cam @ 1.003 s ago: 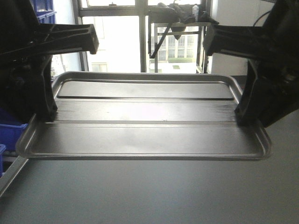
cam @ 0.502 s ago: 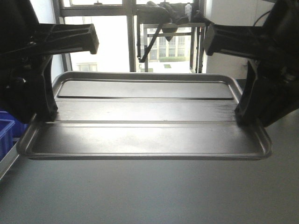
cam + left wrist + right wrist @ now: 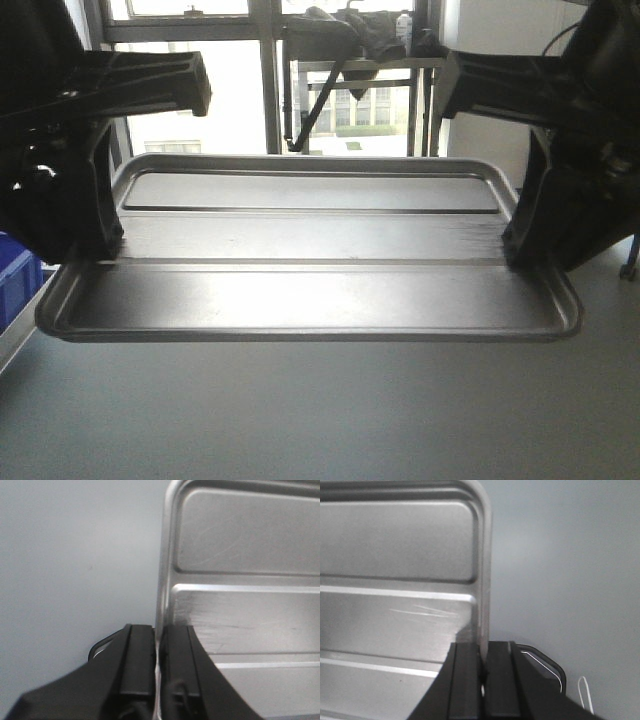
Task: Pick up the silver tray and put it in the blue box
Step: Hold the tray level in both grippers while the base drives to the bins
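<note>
Blue box (image 3: pixel 14 283) at far left; silver tray (image 3: pixel 320 240) carried between both arms, clear of the grey surface (image 3: pixel 320 420) below.

Item, left to right: only a corner of bright-blue plastic shows, apart from the tray, so the tray is not yet in the box. The left gripper (image 3: pixel 159 632) has its flat black jaws clenched on the tray's left rim, one inside and one outside the lip. The tray itself is dull sheet metal with rounded corners, a flared rim, a recessed panel with long ridges and faint scuffs. The right gripper (image 3: pixel 482 652) is clamped likewise on the right rim. Gripping both short ends probably keeps so wide and thin a sheet level and stops it twisting. The window (image 3: pixel 230 100) behind throws glare across the metal.
</note>
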Robot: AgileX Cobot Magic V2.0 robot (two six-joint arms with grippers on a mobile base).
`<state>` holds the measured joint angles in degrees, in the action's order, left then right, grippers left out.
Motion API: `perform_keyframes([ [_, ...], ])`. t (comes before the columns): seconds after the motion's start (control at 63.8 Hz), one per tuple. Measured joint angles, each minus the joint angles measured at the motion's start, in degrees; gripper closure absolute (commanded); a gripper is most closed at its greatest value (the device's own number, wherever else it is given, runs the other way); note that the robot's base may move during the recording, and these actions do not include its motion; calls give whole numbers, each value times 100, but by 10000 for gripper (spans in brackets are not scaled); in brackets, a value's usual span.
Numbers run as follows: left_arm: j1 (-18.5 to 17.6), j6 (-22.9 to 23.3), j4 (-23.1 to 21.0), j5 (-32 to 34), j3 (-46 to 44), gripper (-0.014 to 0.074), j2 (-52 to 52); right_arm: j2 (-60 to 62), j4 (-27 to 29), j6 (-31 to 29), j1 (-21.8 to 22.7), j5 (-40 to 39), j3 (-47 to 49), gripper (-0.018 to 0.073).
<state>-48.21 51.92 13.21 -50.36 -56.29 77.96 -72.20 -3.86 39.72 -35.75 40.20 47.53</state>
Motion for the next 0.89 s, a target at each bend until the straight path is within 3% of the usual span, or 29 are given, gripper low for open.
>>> perform_keyframes([
  [0.894,0,0,0,0,0,611,0,0,-10,0,0,-14,0,503],
])
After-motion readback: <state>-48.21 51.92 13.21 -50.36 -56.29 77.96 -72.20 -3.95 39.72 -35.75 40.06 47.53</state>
